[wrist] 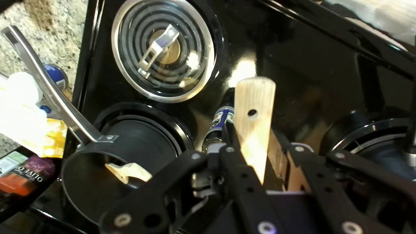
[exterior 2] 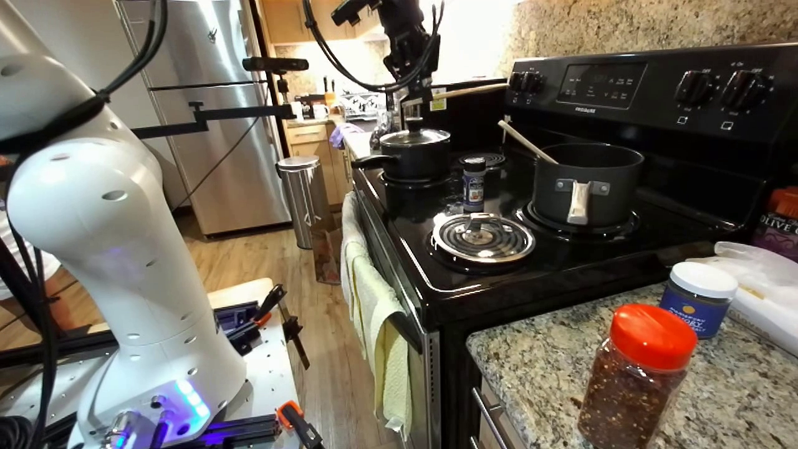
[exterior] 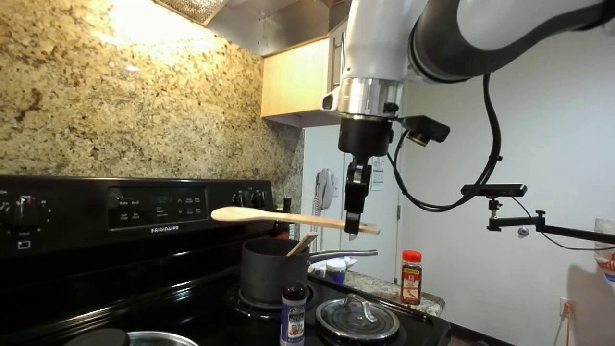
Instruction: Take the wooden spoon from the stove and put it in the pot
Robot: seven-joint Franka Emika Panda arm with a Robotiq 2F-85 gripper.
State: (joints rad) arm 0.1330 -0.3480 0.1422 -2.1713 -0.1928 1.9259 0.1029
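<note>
Long pale tan wooden spoon (exterior: pixel 294 218) held in the air, apart from the dark grey cylindrical pot (exterior: pixel 264 274)

The black, two-fingered hand (exterior: pixel 352 225) is clamped on the spoon near the end of its slim handle; the spoon lies nearly level in the air, higher than the pot's rim in both exterior views; the wrist view shows the handle's end, pierced by a small dark hole, off to one side of the pot; the oval bowl is hidden there.

The pot stands on the glossy black stove (exterior 2: pixel 580 268); a second pale wooden utensil (exterior 2: pixel 527 142) slants up out of the pot, its lower part hidden; toward the stove's front from the pot sits a round clear glass lid (exterior 2: pixel 483 237) with a shiny metal rim; near the pot stands a small bottle (exterior 2: pixel 474 187) with a black cap and purple label; well apart from the pot stands a black saucepan (exterior 2: pixel 416 159) with a glass top; beyond the pot's opposite side, a speckled granite countertop (exterior 2: pixel 548 352) bears a clear red-lidded jar (exterior 2: pixel 636 386) of brown flakes and a blue-labelled white-lidded jar (exterior 2: pixel 698 302).
</note>
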